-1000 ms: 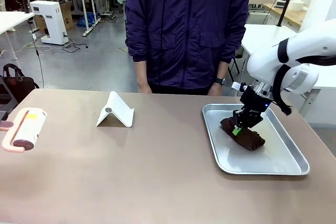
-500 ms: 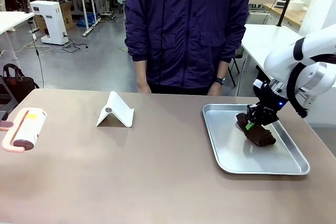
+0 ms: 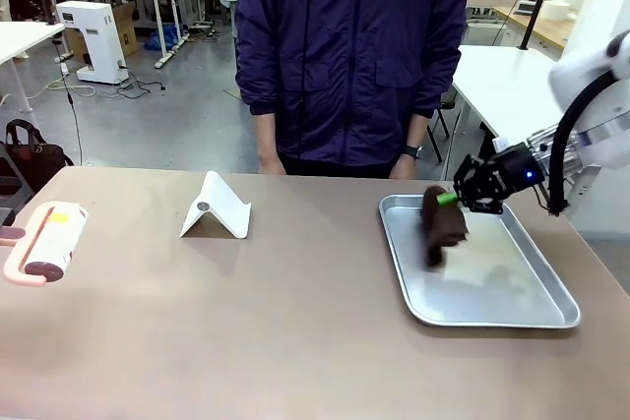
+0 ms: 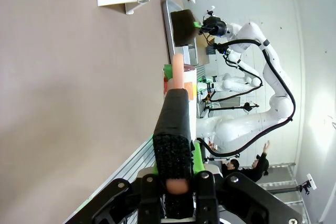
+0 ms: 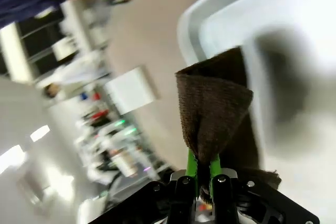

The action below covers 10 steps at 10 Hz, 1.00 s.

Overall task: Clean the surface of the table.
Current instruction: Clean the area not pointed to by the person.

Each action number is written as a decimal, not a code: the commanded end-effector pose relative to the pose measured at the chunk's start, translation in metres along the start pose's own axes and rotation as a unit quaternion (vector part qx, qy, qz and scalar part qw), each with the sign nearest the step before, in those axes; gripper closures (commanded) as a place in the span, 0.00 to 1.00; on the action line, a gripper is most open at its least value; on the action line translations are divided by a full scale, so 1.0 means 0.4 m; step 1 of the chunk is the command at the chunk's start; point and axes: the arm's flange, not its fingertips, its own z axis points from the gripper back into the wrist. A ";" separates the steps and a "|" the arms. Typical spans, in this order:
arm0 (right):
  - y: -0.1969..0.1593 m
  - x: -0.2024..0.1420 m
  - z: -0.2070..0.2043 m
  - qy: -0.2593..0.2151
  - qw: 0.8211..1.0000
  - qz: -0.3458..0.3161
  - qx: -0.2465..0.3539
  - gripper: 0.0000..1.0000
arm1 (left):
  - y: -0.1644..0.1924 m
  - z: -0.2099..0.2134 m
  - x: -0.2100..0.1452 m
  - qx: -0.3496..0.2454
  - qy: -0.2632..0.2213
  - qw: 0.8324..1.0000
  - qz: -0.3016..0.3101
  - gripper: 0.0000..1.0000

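R arm [image 3: 591,81]: white shell, black cable loop, blue LED; jaws black w/ green pads [image 3: 448,199].

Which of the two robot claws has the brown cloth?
The right gripper, above the silver tray, pinches the brown cloth, which dangles over it. The left gripper is closed on the pink handle of a lint roller instead.

Brown cloth [image 3: 440,228] blurred — lint roller [image 3: 47,240] handle cut by left edge.

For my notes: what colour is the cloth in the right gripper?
The cloth is dark brown; best in right wrist view.
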 end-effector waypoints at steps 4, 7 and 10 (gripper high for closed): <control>0.008 -0.080 0.111 0.133 0.948 0.012 0.289 0.90 | -0.004 0.004 -0.004 -0.004 0.000 1.000 -0.002 0.78; -0.011 -0.144 0.209 0.151 0.936 0.037 0.315 0.90 | -0.004 0.004 -0.004 -0.004 0.000 1.000 -0.002 0.78; -0.073 -0.177 0.257 0.164 0.946 0.037 0.277 0.90 | -0.004 0.004 -0.004 -0.004 0.000 1.000 -0.002 0.78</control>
